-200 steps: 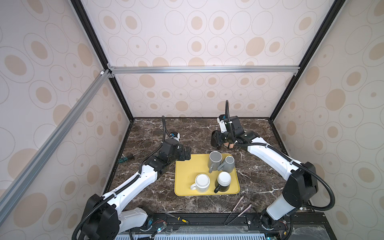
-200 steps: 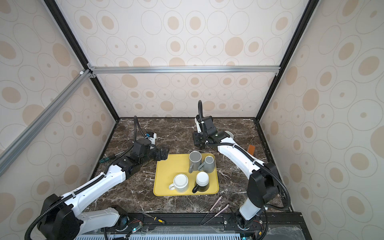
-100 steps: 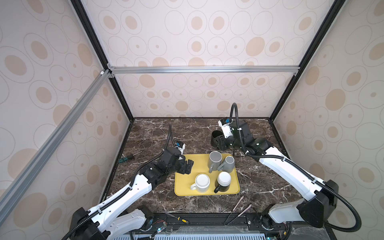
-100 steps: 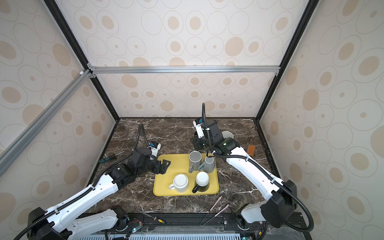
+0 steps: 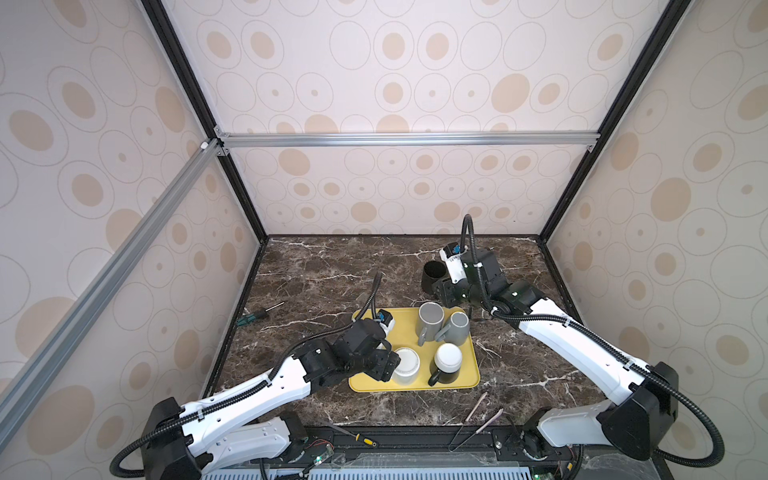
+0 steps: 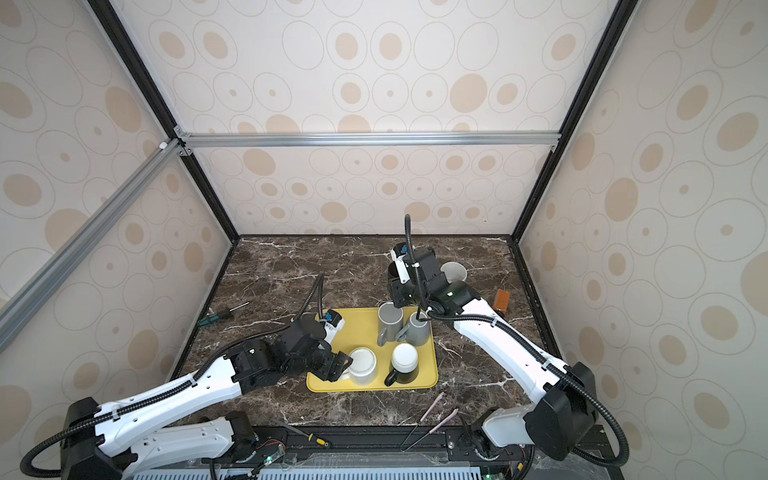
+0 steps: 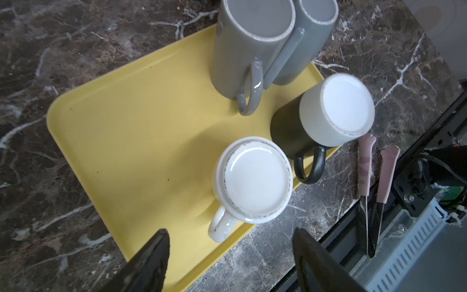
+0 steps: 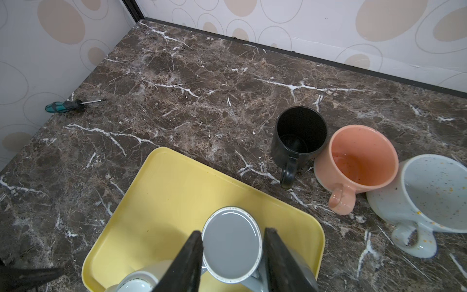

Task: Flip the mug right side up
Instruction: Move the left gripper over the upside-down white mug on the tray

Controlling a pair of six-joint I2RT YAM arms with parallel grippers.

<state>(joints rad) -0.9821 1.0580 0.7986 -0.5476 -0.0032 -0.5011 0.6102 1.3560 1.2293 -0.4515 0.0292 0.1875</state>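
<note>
**Camera positions**

Both top views: high at the front, far off, looking down on the dark brown marble worktop (image 5: 332, 266). Wrist views: close in, angled steeply down. All four share the flat yellow plastic tray (image 7: 141, 121).

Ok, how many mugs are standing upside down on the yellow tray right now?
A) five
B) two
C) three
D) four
D: four bases face up on the yellow tray: the tall grey mug, the second grey mug, the white mug and the black mug with a white base.
</note>
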